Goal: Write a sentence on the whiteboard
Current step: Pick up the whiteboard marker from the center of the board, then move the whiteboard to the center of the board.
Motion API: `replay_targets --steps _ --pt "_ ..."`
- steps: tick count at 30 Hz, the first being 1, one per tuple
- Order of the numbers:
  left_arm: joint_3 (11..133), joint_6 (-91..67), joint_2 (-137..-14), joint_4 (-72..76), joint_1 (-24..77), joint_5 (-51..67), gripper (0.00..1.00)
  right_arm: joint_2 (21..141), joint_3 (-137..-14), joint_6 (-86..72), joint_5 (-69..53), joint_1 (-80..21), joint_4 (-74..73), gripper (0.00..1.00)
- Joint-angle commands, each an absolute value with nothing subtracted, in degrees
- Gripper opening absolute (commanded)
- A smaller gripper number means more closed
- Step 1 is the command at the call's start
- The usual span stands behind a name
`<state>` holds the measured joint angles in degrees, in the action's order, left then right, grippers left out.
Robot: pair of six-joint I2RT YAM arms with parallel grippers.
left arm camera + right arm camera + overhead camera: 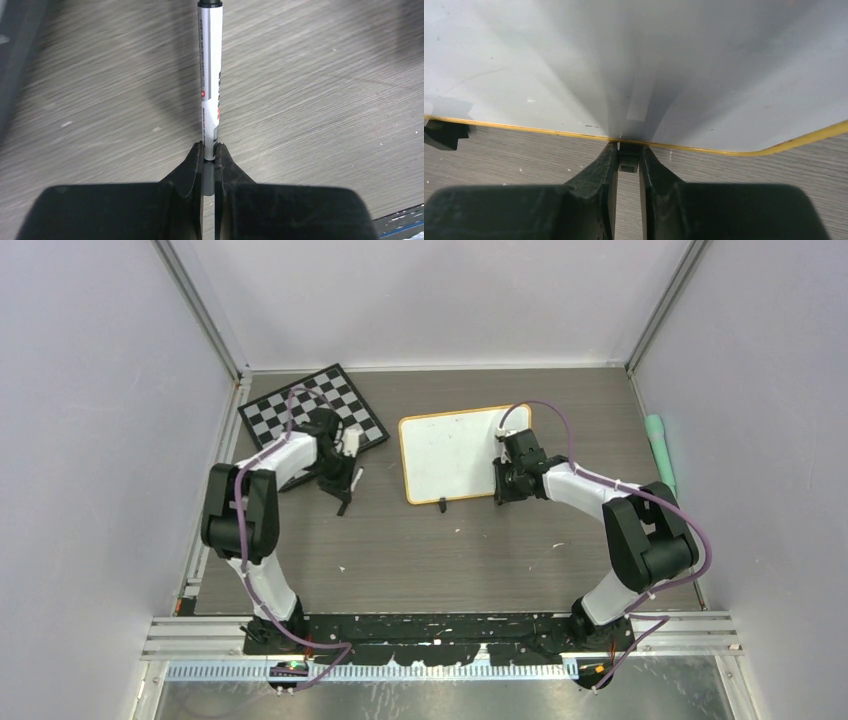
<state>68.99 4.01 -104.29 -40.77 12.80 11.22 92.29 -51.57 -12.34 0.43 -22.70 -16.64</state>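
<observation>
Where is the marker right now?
The marker is clamped in the left gripper, over the table, left of the whiteboard, by the chessboard's near edge.

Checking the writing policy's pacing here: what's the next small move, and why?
Probably swing the left claw rightward to bring the marker over the whiteboard. The marker is clamped in that claw but sits over the table, left of the board; the board looks blank, and the right claw is closed on its rim, seemingly steadying it.
</observation>
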Motion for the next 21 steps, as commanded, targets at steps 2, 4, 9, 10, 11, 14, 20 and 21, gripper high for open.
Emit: replay_targets --steps 2,4,9,10,11,14,20,21 --pt "72.44 2.06 -94.44 -43.73 5.73 14.51 0.0 91.5 -51.09 -12.97 -6.62 -25.01 -14.25 0.0" --pt "73.34 1.33 -92.19 -44.61 3.54 15.61 0.0 90.62 -50.22 -13.08 -7.53 -26.6 -13.52 0.0" --pt "75.51 0.89 -86.79 -47.96 0.28 17.34 0.0 88.82 -49.39 -11.93 -7.43 -31.91 -13.73 0.0" --pt "75.77 0.9 -86.08 -48.44 -0.61 17.57 0.0 88.39 -49.13 -11.71 -7.3 -32.81 -13.8 0.0" --pt "75.88 1.0 -84.81 -48.96 -2.02 17.85 0.0 87.93 -48.68 -11.58 -7.33 -33.58 -13.89 0.0" --pt "76.39 1.16 -82.33 -50.33 -3.52 18.31 0.0 86.43 -47.27 -11.94 -7.95 -35.94 -13.85 0.0" --pt "77.32 0.93 -79.04 -52.2 -5.33 17.87 0.0 84.56 -44.63 -15.48 -7.44 -39.55 -13.82 0.0" --pt "77.53 0.83 -78.78 -52.43 -5.47 17.92 0.0 84.24 -44.49 -16.1 -7.06 -40.41 -14.31 0.0"
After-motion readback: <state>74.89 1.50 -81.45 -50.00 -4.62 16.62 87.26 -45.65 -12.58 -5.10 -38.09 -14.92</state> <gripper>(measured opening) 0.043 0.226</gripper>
